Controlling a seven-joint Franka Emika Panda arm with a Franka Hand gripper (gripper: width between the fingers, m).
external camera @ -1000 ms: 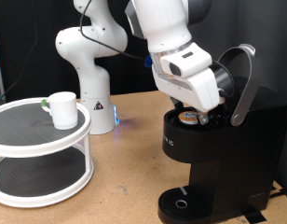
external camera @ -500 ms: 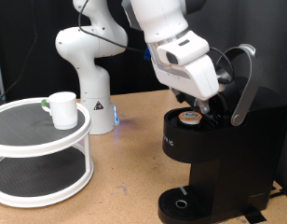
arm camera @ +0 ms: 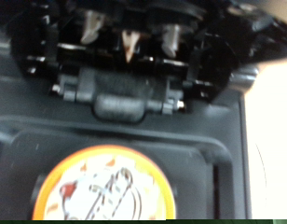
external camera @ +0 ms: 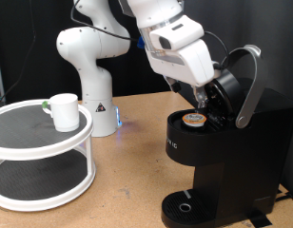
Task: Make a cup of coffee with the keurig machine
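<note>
Keurig machine [external camera: 227,152]: black, at the exterior view's right on the tabletop [external camera: 127,190]; lid handle [external camera: 249,85] raised, brew chamber open. Coffee pod [external camera: 194,120]: seated in the chamber, tan-orange foil lid up, also at the bottom of the wrist view [arm camera: 104,187]. Pod loading thus looks done; lid not yet closed.

Gripper [external camera: 200,99]: just above the pod, holding nothing visible; whether the jaws are spread or pressed together cannot be told, the fingers being hard to make out.

Cup [external camera: 63,110]: white, apparently empty, on top of the round white two-tier stand [external camera: 42,157], well apart from the machine. Drip tray [external camera: 185,206]: bare.
</note>
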